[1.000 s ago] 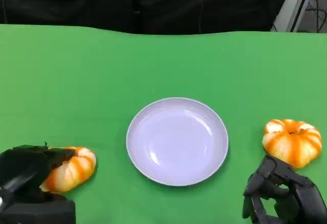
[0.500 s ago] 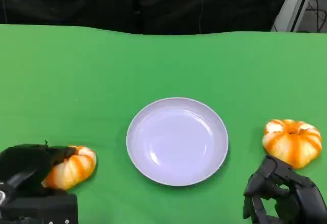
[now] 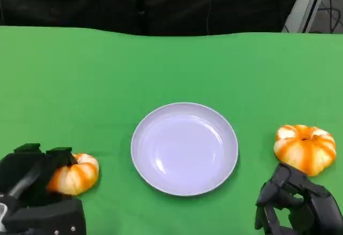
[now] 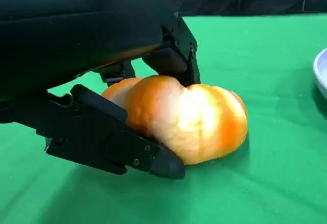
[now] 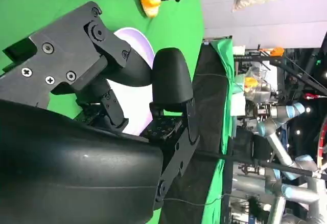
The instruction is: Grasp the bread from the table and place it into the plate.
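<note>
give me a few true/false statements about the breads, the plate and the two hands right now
1. The left hand has its fingers around the left bread. True.
2. The plate already holds a bread. False: it is empty; both breads lie on the green table.
3. The right hand grips the right bread. False: it sits just short of that bread, holding nothing.
4. The plate lies between the two breads. True.
5. The left bread rests against the plate's rim. False: bare green cloth separates them.
</note>
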`<state>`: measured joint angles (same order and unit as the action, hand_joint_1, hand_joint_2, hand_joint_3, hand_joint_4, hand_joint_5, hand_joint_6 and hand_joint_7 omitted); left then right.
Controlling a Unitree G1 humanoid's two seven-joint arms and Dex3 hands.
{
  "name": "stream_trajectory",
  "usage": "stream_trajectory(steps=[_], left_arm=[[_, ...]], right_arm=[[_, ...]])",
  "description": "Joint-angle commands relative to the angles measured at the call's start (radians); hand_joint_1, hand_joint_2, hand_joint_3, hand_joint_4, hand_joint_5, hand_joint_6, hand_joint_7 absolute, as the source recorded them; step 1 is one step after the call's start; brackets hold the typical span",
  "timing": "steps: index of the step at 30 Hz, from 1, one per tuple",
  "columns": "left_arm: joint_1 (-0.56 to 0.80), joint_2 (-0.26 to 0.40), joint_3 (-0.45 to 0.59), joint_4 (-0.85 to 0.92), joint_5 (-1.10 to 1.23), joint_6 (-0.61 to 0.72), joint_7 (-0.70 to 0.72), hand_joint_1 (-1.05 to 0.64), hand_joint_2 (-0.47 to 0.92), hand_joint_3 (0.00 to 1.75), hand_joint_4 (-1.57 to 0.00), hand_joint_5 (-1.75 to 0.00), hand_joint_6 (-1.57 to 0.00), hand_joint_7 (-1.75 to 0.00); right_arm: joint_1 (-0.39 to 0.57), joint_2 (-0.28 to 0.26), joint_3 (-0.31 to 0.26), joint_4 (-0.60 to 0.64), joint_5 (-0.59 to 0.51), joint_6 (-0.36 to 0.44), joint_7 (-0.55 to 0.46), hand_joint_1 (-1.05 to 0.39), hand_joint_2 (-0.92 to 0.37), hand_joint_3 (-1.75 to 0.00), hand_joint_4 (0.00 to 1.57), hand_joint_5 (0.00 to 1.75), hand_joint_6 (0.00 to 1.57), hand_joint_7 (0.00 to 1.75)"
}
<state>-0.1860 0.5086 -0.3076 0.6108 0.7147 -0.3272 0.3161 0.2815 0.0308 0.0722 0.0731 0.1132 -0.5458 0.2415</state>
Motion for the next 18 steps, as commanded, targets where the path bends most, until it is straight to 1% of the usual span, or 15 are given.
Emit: stream_trajectory(steps=[1, 4, 8, 11, 12, 15, 18], left_arm=[[0.018, 0.009, 0.021, -0.043, -0.017, -0.003, 0.034, -0.07, 0.92, 0.20, -0.59, -1.75, -0.45, -1.73], [0.023, 0.014, 0.027, -0.072, -0.020, 0.003, 0.028, -0.06, 0.89, 0.18, -0.59, -1.75, -0.45, -1.75], [0.037, 0.016, 0.047, -0.187, -0.009, 0.041, 0.024, -0.04, 0.86, 0.14, -0.61, -1.75, -0.47, -1.75], [0.039, 0.010, 0.061, -0.271, -0.013, 0.049, 0.010, -0.04, 0.90, 0.15, -0.61, -1.75, -0.50, -1.75], [0.040, 0.009, 0.064, -0.296, -0.013, 0.058, 0.000, -0.07, 0.91, 0.21, -0.62, -1.75, -0.51, -1.75], [0.038, -0.002, 0.066, -0.372, -0.017, 0.075, -0.029, -0.08, 0.92, 0.29, -0.64, -1.75, -0.53, -1.75], [0.024, -0.029, 0.059, -0.432, -0.016, 0.106, -0.069, -0.09, 0.91, 0.30, -0.64, -1.75, -0.54, -1.75]], right_arm=[[-0.002, -0.010, -0.007, 0.000, 0.004, -0.003, -0.003, -0.16, -0.50, -1.29, 0.83, 1.75, 0.73, 1.60], [-0.003, -0.011, -0.007, 0.002, 0.007, -0.005, -0.001, -0.16, -0.50, -1.30, 0.82, 1.75, 0.73, 1.60], [-0.003, -0.011, -0.007, -0.002, 0.008, -0.001, 0.000, -0.16, -0.49, -1.30, 0.82, 1.75, 0.73, 1.60], [-0.004, -0.011, -0.007, -0.001, 0.009, 0.002, -0.001, -0.16, -0.49, -1.30, 0.82, 1.75, 0.73, 1.61], [-0.004, -0.011, -0.008, -0.001, 0.009, 0.003, -0.001, -0.16, -0.49, -1.30, 0.82, 1.75, 0.73, 1.61], [-0.007, -0.011, -0.008, 0.004, 0.012, -0.003, 0.002, -0.15, -0.49, -1.30, 0.82, 1.75, 0.73, 1.60], [-0.007, -0.010, -0.009, 0.006, 0.009, -0.006, 0.001, -0.15, -0.49, -1.30, 0.83, 1.75, 0.73, 1.60]])
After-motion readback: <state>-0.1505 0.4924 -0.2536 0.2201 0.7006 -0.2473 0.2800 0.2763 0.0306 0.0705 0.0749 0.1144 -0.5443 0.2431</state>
